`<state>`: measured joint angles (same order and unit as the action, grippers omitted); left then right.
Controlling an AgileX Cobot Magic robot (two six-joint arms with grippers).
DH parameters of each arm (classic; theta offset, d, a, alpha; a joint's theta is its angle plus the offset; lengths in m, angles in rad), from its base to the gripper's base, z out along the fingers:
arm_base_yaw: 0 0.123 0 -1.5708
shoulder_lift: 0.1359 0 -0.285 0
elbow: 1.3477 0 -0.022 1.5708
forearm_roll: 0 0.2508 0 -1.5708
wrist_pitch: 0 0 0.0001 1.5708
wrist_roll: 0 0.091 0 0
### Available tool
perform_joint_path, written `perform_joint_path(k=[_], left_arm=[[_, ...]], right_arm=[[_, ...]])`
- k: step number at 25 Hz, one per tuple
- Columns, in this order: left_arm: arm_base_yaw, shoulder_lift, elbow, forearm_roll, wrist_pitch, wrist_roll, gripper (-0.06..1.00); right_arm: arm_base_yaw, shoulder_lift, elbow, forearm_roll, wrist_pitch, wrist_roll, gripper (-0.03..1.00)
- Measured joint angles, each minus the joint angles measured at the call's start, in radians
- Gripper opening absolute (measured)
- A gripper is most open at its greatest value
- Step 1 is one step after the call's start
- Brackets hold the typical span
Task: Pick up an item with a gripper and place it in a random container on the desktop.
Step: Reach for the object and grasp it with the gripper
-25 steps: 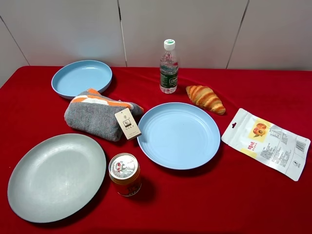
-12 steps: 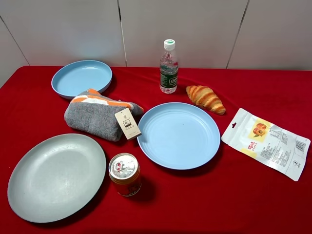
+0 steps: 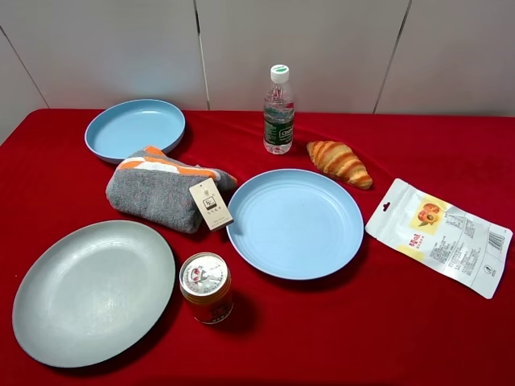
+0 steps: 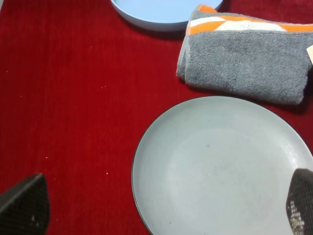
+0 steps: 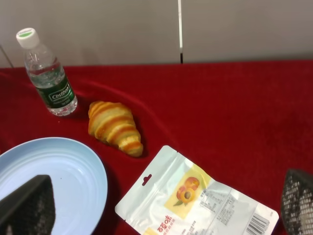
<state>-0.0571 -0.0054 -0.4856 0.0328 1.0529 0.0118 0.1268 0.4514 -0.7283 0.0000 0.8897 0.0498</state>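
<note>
Nothing has shifted over the last second: every object on the red-clothed bench lies exactly where it did, and neither arm has come into the high view, so the pick has not begun. The croissant rests on the cloth at about 1 o'clock from the light-blue plate, just beside its rim but not on it, with the water bottle standing at the plate's 12 o'clock and the white snack pouch at its 3 o'clock. The right tool has its fingers spread wide apart and holds nothing; its camera looks down on the croissant, the pouch and an edge of the plate, so it appears the better placed to take the pastry. The left tool is likewise spread and empty, hanging over the grey-green plate at the blue plate's 8 o'clock, near the folded grey towel. The whole job is still ahead: reach, grip, carry across the short gap, release
</note>
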Motion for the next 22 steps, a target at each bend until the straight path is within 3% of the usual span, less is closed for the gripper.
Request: perform_joint_path(k=[22], left_arm=[[0.000, 0.000, 0.000, 0.000, 0.000, 0.000, 0.97]], right_arm=[[0.000, 0.620, -0.286, 0.165, -0.051, -0.254, 0.69]])
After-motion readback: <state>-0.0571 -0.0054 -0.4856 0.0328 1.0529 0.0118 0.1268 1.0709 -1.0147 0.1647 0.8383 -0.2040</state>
